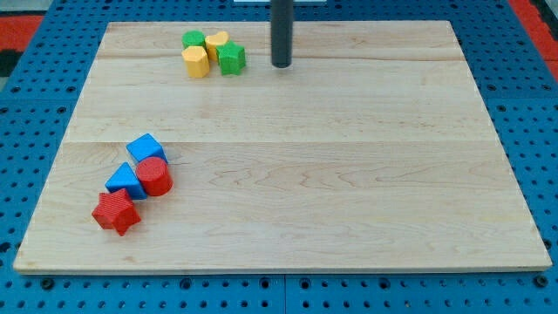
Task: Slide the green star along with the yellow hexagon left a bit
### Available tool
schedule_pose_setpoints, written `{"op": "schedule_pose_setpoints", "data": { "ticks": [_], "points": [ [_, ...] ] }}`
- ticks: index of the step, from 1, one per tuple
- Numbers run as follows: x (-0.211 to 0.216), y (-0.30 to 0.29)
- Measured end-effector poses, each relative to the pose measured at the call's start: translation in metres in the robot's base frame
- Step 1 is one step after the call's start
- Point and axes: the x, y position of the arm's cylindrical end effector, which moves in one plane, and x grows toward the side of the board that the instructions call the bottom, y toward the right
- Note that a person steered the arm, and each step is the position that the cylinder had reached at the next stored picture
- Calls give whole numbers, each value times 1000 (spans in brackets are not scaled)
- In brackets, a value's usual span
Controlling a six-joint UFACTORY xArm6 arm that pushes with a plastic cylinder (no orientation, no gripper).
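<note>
Near the worktop's (349, 174) top edge, left of middle, sit 4 blocks touching each other: a green star, a round green block (193, 40), a yellow hexagon and a yellow heart. Toward the bottom-left corner cluster 4 more: a blue cube (146, 147), a red cylinder (154, 176), a blue block (125, 181) and a red star (116, 213).

No readable text, label, brand, number or sign appears anywhere.

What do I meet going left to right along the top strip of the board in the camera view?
Yellow hexagon → green star → my tip. The green block and yellow block behind them overlap in order.
</note>
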Motion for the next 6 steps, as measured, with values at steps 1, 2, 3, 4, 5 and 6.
{"op": "schedule_pose_setpoints", "data": {
  "ticks": [1,2,3,4,5,6],
  "points": [
    [0,-12],
    [0,-35],
    [0,-62],
    [1,-62],
    [3,-31],
    [3,-2]
  ]
}}
